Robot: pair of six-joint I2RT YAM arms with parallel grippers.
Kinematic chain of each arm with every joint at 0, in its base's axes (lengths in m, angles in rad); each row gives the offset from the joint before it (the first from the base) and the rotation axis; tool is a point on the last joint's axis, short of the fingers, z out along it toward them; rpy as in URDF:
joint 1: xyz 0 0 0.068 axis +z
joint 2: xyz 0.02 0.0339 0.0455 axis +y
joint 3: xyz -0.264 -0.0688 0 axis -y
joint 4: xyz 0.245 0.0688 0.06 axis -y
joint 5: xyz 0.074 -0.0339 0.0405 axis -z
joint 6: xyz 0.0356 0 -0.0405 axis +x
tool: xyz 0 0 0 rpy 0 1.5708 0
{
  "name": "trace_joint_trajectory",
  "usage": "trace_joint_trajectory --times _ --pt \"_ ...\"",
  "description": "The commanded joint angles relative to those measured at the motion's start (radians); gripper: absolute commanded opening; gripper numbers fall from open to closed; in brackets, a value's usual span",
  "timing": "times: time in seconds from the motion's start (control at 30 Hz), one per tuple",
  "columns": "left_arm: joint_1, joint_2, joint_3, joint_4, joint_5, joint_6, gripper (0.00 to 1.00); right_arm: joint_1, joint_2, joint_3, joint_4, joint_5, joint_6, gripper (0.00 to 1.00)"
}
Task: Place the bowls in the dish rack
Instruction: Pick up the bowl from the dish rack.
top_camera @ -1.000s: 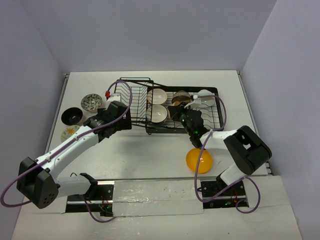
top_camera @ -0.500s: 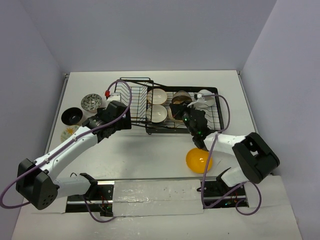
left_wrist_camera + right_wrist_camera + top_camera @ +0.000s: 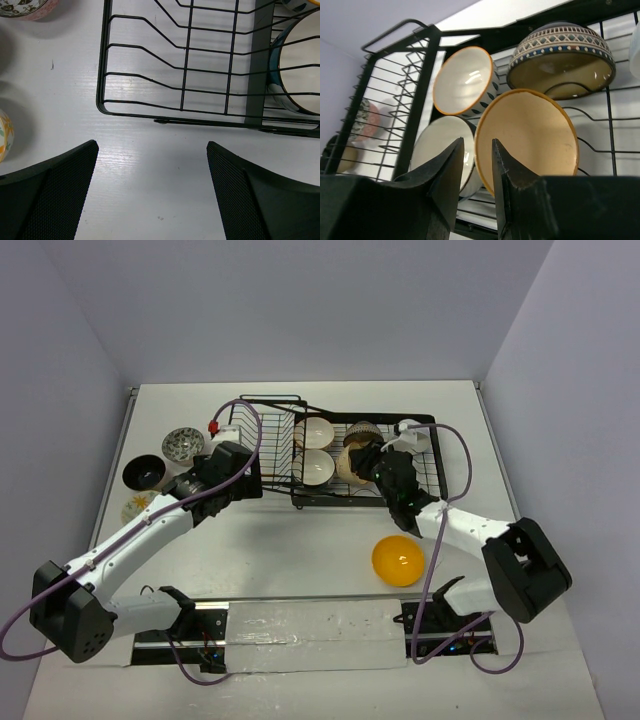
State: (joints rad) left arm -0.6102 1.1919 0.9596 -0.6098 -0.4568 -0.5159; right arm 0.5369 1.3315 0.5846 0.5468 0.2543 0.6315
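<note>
White tabletop [image 3: 300, 540] boxed by plain lavender walls [image 3: 300, 310] | black wire dish rack [image 3: 254, 75] set toward far side, tan round bowl [image 3: 527, 137] stood inside | glossy orange-yellow bowl [image 3: 398, 561] lying on tabletop | left gripper [image 3: 151, 145] spread wide | right gripper [image 3: 478, 141] narrowly parted around tan bowl's rim

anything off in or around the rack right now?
Nothing spilled or broken. The racked bowls stand on edge as they should. Only oddity: the orange bowl and three others sit on the table, not yet loaded.
</note>
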Motion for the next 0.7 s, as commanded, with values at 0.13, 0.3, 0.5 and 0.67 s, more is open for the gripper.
trace_joint_trajectory --times 0.13,0.3,0.5,0.67 --pt "0.001 -0.028 0.030 0.022 0.009 0.013 0.95 -0.018 0.113 0.093 -0.050 -0.047 0.020 0.37" --pt "0.000 -0.026 0.030 0.021 -0.002 0.014 0.95 -0.020 0.182 0.132 -0.028 -0.089 0.033 0.37" --pt "0.000 -0.028 0.028 0.021 -0.006 0.014 0.95 -0.020 0.198 0.138 -0.022 -0.083 0.043 0.09" --pt "0.001 -0.025 0.030 0.021 -0.002 0.011 0.95 -0.020 0.144 0.101 -0.021 -0.052 0.065 0.00"
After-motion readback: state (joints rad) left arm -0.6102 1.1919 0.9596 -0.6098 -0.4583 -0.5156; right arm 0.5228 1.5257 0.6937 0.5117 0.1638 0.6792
